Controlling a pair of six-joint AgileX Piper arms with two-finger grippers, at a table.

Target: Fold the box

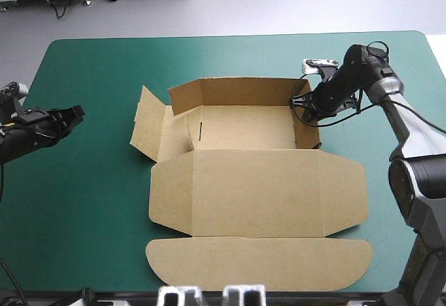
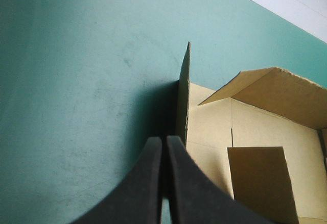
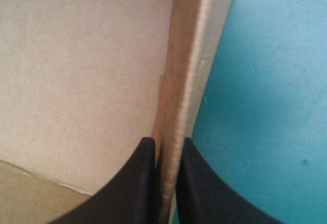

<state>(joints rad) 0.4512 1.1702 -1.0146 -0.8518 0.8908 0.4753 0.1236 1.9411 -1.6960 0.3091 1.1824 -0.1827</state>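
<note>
Teal-green cover (image 1: pixel 90 236) bears box (image 1: pixel 258 194), walls raised, lid flat.

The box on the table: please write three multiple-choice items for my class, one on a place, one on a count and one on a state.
1. Where is the left gripper relative to the box?
A. inside it
B. right of it
C. left of it, clear of it

2. How many grippers hold the box?
A. none
B. one
C. two

3. How does the lid lie?
A. flat on the teal-green cover
B. upright
C. folded over the tray

Key:
1 C: the high view shows bare cover between the two.
2 B: only the right gripper pinches the box, at the right wall.
3 A: it lies spread toward the near edge.
</note>
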